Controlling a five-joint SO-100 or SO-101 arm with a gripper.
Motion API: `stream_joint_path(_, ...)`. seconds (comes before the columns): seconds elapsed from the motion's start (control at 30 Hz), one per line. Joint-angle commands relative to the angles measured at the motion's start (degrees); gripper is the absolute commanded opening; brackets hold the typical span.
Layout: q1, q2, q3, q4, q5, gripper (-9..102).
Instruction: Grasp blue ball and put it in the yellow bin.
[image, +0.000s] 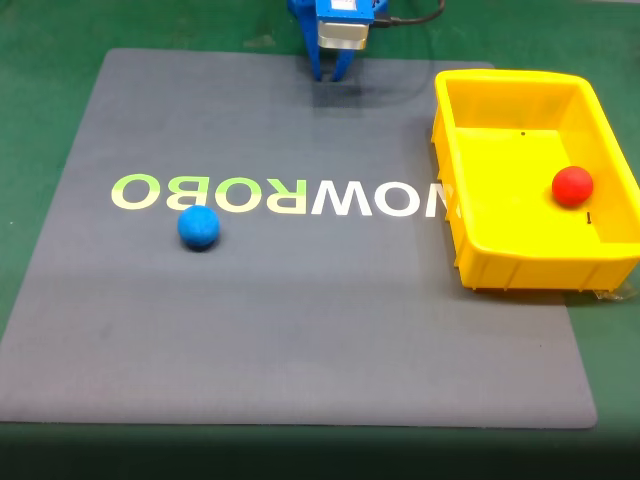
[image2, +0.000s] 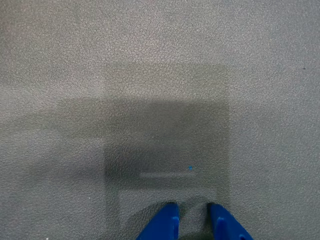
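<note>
Nearest the fixed camera we log the front edge of the grey mat (image: 300, 370), a soft-looking sheet with rounded corners lying on a green table (image: 50, 150). On the mat's left half sits the blue ball (image: 198, 227), matte and slightly rough like foam. Being round, it has no long axis and no heading that we can assign. It rests just below the yellow-green letters of the printed word (image: 280, 195) that runs across the mat, upside down in this view.

Well apart from the ball, at the right edge of the mat, we note the yellow bin (image: 530, 268): a glossy rectangular plastic tub with raised walls and a thick rim. Its long axis runs roughly from the near side toward the far side of the fixed view, a little skewed. A red ball (image: 572, 186), similar in size to the blue one, lies inside against the bin's right wall.

At the top centre of the fixed view the gripper (image: 333, 68) hangs over the far edge of the mat, blue-bodied, fingers pointing down. In the wrist view the gripper (image2: 192, 212) shows two blue fingertips (image2: 167, 220) with a narrow gap between them, pinching nothing. Below them we see pebbled, leather-like mat texture and a boxy shadow (image2: 165, 150).
</note>
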Motion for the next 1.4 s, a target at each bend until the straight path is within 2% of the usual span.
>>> stream_joint_path(0.0, 0.8, 0.9, 1.8, 0.5, -0.7, 6)
stream_joint_path(0.73, 1.2, 0.9, 1.8, 0.5, -1.8, 5)
stream_joint_path(0.83, 1.3, 0.9, 1.8, 0.5, -1.7, 0)
stream_joint_path(1.2, 1.1, 0.8, 1.8, 0.6, -3.5, 0)
stream_joint_path(1.27, 2.0, 0.8, 1.1, 0.5, -5.1, 4)
stream_joint_path(1.37, 5.2, 0.3, -2.3, -1.7, -7.9, 21)
